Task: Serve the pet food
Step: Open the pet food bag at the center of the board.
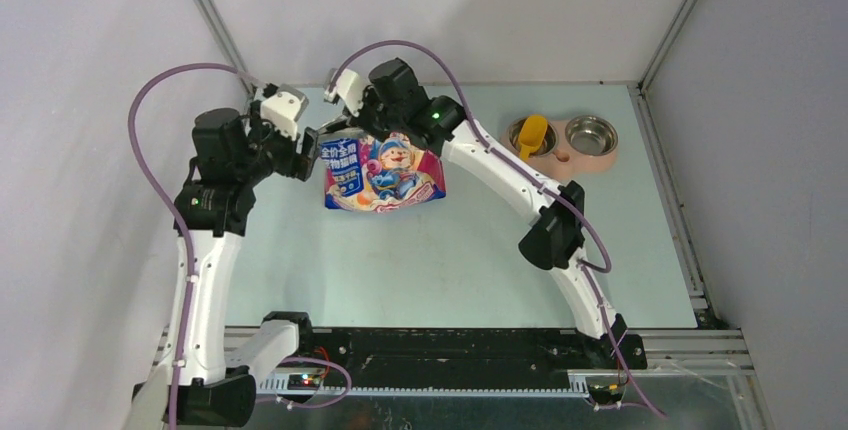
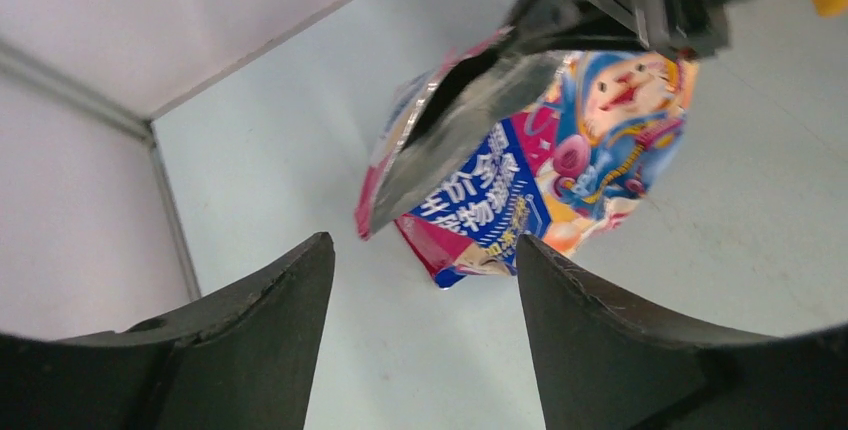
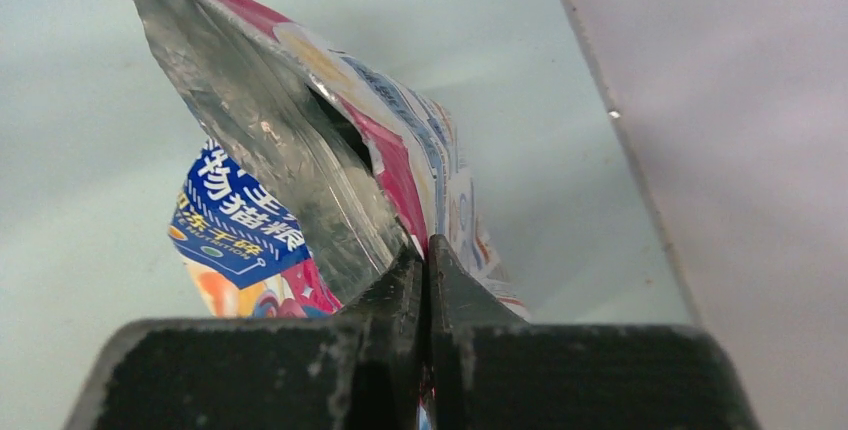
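The glossy pink-and-blue cartoon bag [image 1: 382, 172] is held up at the table's back middle with its mouth open. My right gripper [image 1: 352, 122] is shut on the bag's top edge [image 3: 425, 200]; the silver lining [image 3: 280, 150] shows in the right wrist view. My left gripper [image 1: 306, 153] is open and empty just left of the bag, its fingers [image 2: 270, 310] apart with the bag [image 2: 540, 170] ahead of them. The pet food itself is hidden; no kibble shows. A yellow scoop [image 1: 532, 136] rests in the left bowl.
A pink double feeder [image 1: 563, 155] with two steel bowls stands at the back right; the right bowl [image 1: 591, 134] holds nothing. Frame posts and grey walls close in the table at the back and both sides.
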Tool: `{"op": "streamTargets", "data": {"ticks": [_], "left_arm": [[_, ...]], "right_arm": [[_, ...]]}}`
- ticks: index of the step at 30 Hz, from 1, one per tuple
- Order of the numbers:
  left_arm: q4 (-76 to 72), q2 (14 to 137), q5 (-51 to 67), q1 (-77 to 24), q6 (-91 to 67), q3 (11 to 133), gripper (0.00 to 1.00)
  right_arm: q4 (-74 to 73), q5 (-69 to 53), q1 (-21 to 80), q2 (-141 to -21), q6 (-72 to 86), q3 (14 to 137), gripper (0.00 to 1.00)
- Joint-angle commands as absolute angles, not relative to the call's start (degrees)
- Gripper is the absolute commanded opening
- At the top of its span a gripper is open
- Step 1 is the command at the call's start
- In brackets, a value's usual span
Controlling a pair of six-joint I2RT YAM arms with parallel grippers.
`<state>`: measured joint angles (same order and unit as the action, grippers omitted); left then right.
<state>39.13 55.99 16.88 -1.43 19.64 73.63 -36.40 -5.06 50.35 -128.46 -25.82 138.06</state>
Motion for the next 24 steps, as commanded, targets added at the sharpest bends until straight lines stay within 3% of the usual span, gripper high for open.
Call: {"op": "streamTargets", "data": {"ticks": [1,6,14,17,24], "left_arm": [[42.0,56.3,29.4,-2.0,30.3,75.5,0.71],[44.3,56.5,32.8,-5.3,37.1,74.9,0.62],[40.7,59.4,23.7,-13.7,40.6,74.0,0.57],[41.7,61.0,22.3,-17.3,46.9,73.8,0.47],[33.6,62.5,10.8,-21.8,51.2,69.0,0.44]], "right_arm": [[-40.6,-11.0,47.8,-125.1,-15.5,141.5,0.00],[-41.3,-19.0,45.2,-123.2,-7.5,141.5,0.00],[-40.2,-27.0,42.7,-121.7,1.1,137.4,0.00],[-40.1,-27.0,42.6,-122.2,1.6,137.2,0.00],[-39.8,-27.1,42.3,-122.6,2.3,136.8,0.00]]}}
